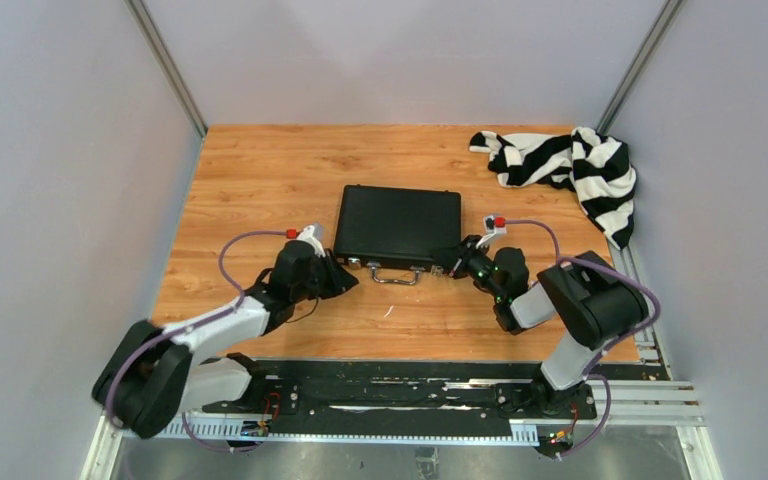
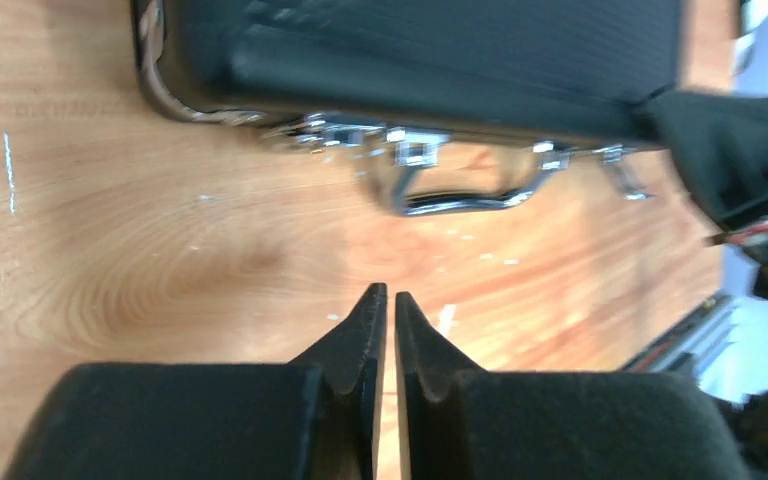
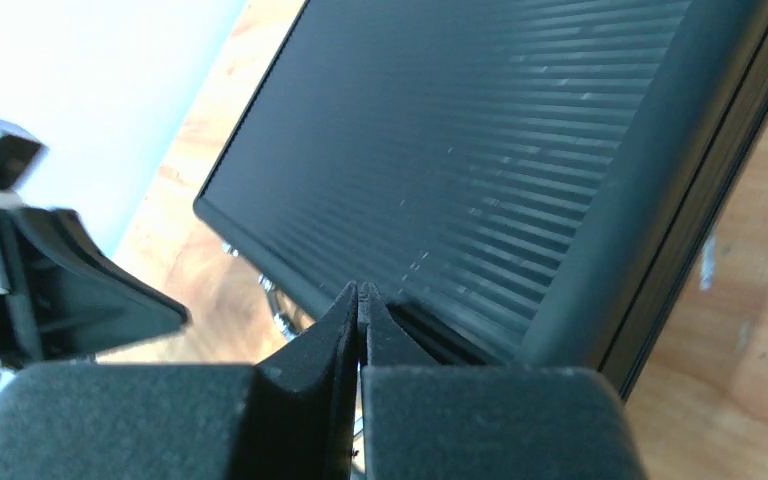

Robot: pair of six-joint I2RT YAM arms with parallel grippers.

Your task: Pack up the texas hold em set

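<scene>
The black briefcase (image 1: pixel 397 223) lies shut and flat in the middle of the wooden table, its metal handle (image 1: pixel 395 276) facing the arms. No chips, cards, dice or buttons show. My left gripper (image 1: pixel 343 276) is shut and empty, low over the wood by the case's near left corner. In the left wrist view the gripper (image 2: pixel 390 290) points at the handle (image 2: pixel 460 198) and the case (image 2: pixel 440 60). My right gripper (image 1: pixel 447 260) is shut and empty at the case's near right corner. In the right wrist view its tips (image 3: pixel 360 290) hang over the ribbed lid (image 3: pixel 480 150).
A black-and-white striped cloth (image 1: pixel 570 165) lies bunched at the back right corner. Grey walls close in the table on three sides. The black rail (image 1: pixel 380 395) with the arm bases runs along the near edge. The left gripper shows in the right wrist view (image 3: pixel 70 290).
</scene>
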